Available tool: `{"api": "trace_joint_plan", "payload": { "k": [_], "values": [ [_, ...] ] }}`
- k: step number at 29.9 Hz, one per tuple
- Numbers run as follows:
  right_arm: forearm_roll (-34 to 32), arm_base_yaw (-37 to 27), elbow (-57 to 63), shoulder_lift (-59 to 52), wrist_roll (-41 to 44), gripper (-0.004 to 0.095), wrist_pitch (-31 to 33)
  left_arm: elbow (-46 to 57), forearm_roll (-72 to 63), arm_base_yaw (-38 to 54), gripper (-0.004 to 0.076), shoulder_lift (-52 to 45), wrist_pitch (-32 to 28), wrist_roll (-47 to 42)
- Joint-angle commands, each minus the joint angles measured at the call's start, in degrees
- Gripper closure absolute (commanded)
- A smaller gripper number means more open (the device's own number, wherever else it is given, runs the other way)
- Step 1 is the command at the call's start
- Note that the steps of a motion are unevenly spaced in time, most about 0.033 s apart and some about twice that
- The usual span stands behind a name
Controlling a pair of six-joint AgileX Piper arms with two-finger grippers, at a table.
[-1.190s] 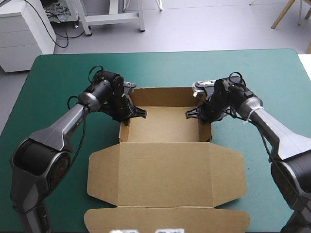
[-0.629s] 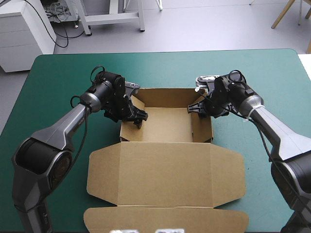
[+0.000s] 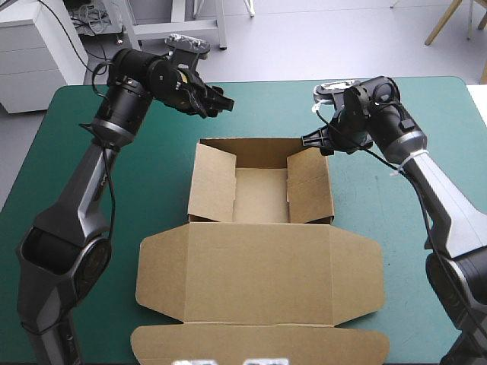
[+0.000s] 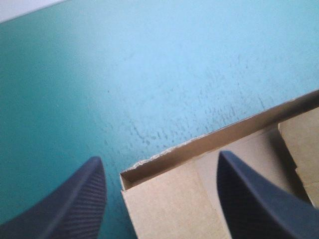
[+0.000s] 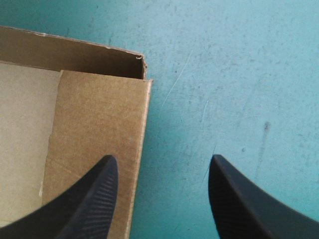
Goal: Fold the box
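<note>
Though its lid (image 3: 259,270) lies flat, the brown box (image 3: 262,196) has walls raised.

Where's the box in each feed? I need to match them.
High view: the box at centre, tray far, lid flat on the near side.
Left wrist view: its far-left corner ahead of the open left gripper.
Right wrist view: its far-right corner ahead of the open right gripper.
Shared landmark: the tray's far wall.

Brown box (image 3: 259,266), teal-green cover (image 3: 259,106)

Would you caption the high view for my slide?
Left gripper and right gripper, both open, hover near the box's far corners; lid flat.
</note>
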Motion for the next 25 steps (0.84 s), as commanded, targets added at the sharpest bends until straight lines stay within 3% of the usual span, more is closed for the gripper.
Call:
{"api": "trace_joint_plan", "payload": {
  "k": [1,4,10,25],
  "values": [
    [1.4,-0.1,0.0,-3.0,0.0,0.0399,-1.2,-2.3,-1.2,-0.1,0.047,-6.2,2.8,2.1],
    [4.2,-0.1,0.8,-2.4,0.0,0.0399,-1.2,-0.2,-1.9,-0.1,0.0738,-9.8,2.8,4.7],
    [4.7,-0.1,1.0,0.5,0.0,0.0399,-1.2,8.1,4.5,-0.1,0.0734,-16.7,2.8,5.9],
    [12.5,-0.1,4.0,7.1,-2.3,0.0413,-1.2,48.1,4.5,-0.1,0.0734,-38.7,0.4,8.5]
  ]
}}
